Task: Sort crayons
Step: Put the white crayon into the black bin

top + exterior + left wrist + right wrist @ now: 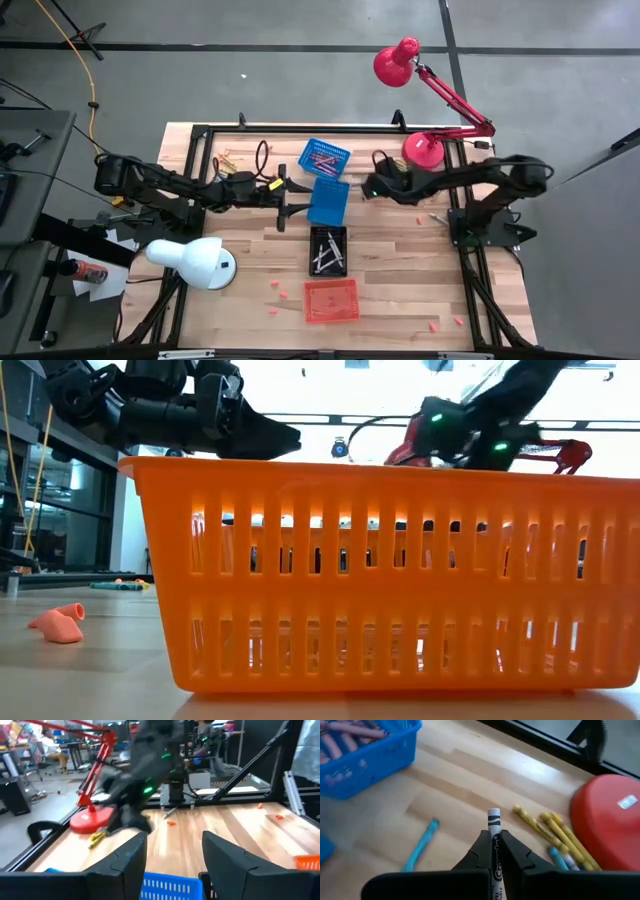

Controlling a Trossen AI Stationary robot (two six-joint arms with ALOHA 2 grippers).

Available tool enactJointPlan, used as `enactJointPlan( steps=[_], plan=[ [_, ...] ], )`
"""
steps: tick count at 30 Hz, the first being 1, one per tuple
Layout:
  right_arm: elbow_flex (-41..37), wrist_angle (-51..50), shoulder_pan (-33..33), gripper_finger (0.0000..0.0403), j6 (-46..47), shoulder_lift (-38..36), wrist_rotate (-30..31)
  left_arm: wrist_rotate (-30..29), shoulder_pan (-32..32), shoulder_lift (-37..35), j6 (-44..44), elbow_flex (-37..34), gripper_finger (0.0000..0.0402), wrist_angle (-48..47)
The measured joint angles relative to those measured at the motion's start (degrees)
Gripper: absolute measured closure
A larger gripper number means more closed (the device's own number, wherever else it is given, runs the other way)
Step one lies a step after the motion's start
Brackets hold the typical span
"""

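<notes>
My right claw [494,851] pinches a grey crayon [493,822] lengthwise near the red lamp base [607,820], gripped for sorting; my left claw [172,855] waits wide over the blue basket [167,887].

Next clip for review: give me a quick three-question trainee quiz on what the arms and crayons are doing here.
1. True or false: the right gripper is shut on a grey paper-wrapped crayon.
2. Which lies beside the red round lamp base? A) yellow wax crayons B) the orange slotted plastic basket C) the white desk lamp
3. Fill in: the left gripper hovers with its fingers ____ above the blue slotted plastic basket.

Key: 1 true; 2 A; 3 open.
</notes>
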Motion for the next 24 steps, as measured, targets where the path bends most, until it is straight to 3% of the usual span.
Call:
enactJointPlan(
  steps=[4,7,11,16,19,24],
  plan=[
    [-7.73,6.42,6.05,0.0402,2.15,-5.70,2.79,-2.50,0.00,-1.92,-0.43,-0.01,0.0224,-4.01],
    [-14.55,17.64,10.11,0.0402,-0.45,-9.61,2.43,-3.20,0.00,-3.91,-1.44,0.04,0.0224,-5.44],
    [-23.04,45.56,13.56,0.0402,-11.31,-12.15,-1.33,-3.51,0.00,-6.15,-2.80,0.04,0.0224,-4.77],
    [-27.15,76.84,14.11,0.0402,-29.10,-11.17,-13.86,-3.57,-0.07,-7.09,-2.88,0.04,0.0224,-4.57],
    [-25.42,82.24,14.11,0.0402,-39.57,-10.43,-21.59,-3.55,-0.07,-7.00,-2.86,0.04,0.0224,-3.89],
    [-19.78,77.17,14.11,0.0402,-50.19,-10.19,-26.26,-3.55,-0.07,-6.92,-2.86,0.04,0.0224,-3.88]
  ],
)
